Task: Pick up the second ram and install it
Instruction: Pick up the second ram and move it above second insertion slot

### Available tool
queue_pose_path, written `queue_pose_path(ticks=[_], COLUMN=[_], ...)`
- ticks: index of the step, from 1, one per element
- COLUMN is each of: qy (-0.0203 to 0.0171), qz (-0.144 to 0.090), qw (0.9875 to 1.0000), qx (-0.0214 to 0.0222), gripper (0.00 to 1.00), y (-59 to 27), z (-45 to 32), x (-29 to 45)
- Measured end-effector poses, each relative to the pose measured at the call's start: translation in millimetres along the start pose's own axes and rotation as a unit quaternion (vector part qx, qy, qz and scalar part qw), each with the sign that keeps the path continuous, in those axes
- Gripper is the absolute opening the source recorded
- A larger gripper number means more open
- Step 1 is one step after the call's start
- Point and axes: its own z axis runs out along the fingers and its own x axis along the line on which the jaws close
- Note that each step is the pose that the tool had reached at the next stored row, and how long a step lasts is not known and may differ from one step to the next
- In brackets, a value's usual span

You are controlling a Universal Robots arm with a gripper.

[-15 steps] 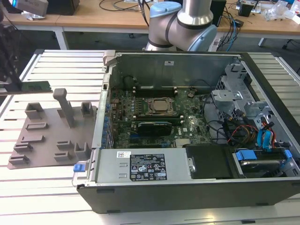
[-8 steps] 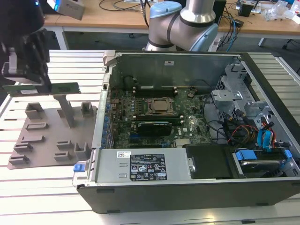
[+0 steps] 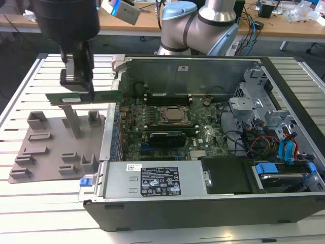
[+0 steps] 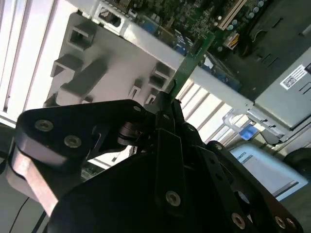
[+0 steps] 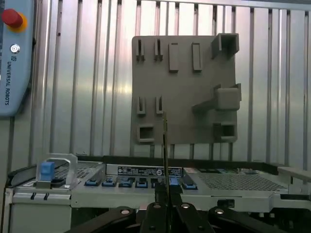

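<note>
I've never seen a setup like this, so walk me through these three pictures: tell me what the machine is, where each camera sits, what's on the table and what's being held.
It is a robot arm with a two-fingered hand. The exterior view comes from a camera off the arm; both wrist views come from cameras riding near the hand. On the slatted table lie a grey holder plate and an open computer case, its green motherboard exposed. The hand is shut on the second ram, a thin green circuit stick, held level above the grey plate, close to the case. The first wrist view shows that stick edge-on.
</note>
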Motion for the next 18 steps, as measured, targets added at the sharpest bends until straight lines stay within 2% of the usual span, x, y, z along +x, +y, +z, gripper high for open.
queue_pose_path(ticks=[1,3,4,6,9,13,16,18], qy=[-0.0001,0.0000,-0.0001,-0.0001,-0.0002,-0.0001,-0.0003,-0.0006], qz=[0.000,0.000,0.000,0.000,0.000,0.000,0.001,0.003], qw=[1.0000,1.0000,1.0000,1.0000,1.0000,1.0000,1.0000,1.0000], qx=[-0.0001,-0.0003,-0.0005,-0.0007,-0.0012,-0.0021,-0.0029,-0.0034], gripper=[0.14,0.14,0.14,0.14,0.14,0.14,0.14,0.14], y=[-10.6,-20.7,-33.0,-43.6,-69.4,-90.7,-119.0,-133.9], z=[0.5,0.6,0.7,0.6,0.8,1.3,3.8,6.7], x=[-0.4,-0.8,-1.0,-1.0,-1.1,-1.5,-3.1,-4.3])
